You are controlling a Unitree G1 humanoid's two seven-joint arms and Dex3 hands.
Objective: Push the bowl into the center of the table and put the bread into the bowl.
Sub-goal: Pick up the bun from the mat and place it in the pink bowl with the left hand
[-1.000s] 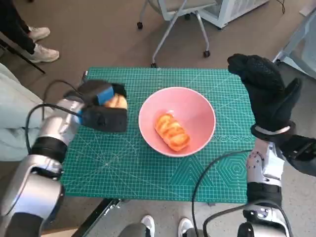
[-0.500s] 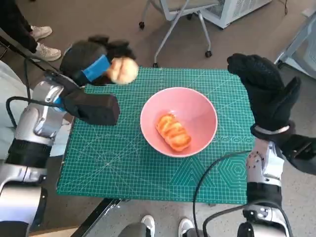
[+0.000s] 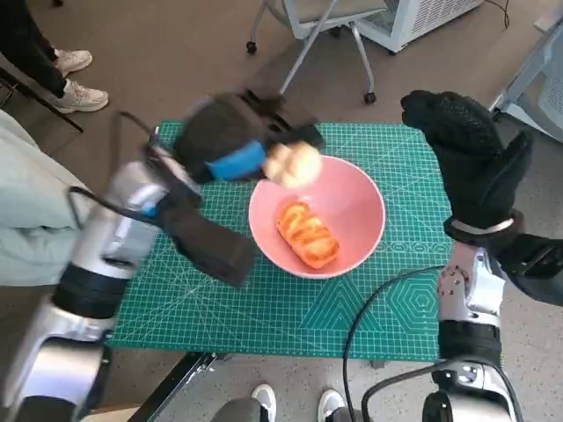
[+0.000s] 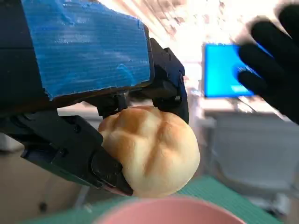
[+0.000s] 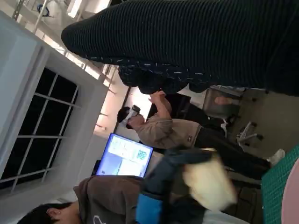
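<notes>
Bowl [image 3: 352, 211] x1 | bread x2: 1 inside [image 3: 307, 235], 1 in left hand [image 3: 230, 141]

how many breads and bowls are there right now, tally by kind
bread: 2, a round bun held in the left hand above the bowl's rim, and a twisted loaf lying in the bowl
bowl: 1, the pink bowl
total: 3

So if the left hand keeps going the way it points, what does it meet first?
Probably nothing close: the left hand, holding a bun, points about level, above the bowl.
</notes>
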